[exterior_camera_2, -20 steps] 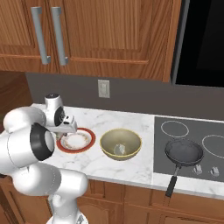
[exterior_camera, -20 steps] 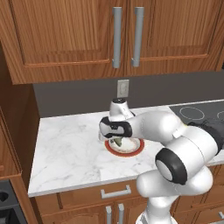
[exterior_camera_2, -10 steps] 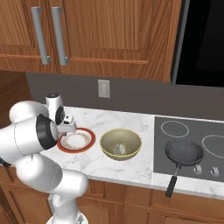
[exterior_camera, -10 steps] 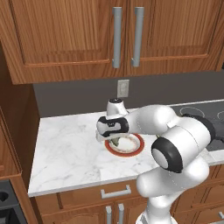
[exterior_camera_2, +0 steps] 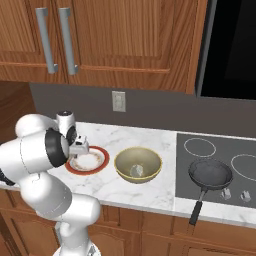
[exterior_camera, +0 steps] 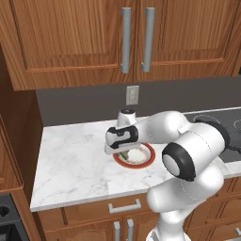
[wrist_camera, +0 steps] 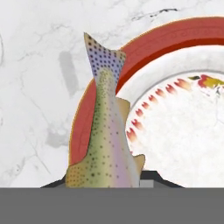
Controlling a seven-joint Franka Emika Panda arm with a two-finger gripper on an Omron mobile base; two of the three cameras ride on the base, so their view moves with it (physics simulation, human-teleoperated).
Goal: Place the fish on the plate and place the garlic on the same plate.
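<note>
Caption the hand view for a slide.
Speckled fish held in the shut tool, tail pointing away over the red rim of the plate on the marble counter.

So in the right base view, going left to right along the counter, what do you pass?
Gripper over the left edge of the plate → olive-yellow bowl → black frying pan on the stovetop.

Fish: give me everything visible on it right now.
The fish is slender, olive-yellow with dark spots and a pinkish stripe along its side, its speckled bluish tail fin pointing away from the camera. It looks like a textured trout model. The shut hand holds it by the head end, which is hidden. Its body hangs over the red rim of the plate, tail past the edge above the marble counter. Contact with the plate cannot be told.
</note>
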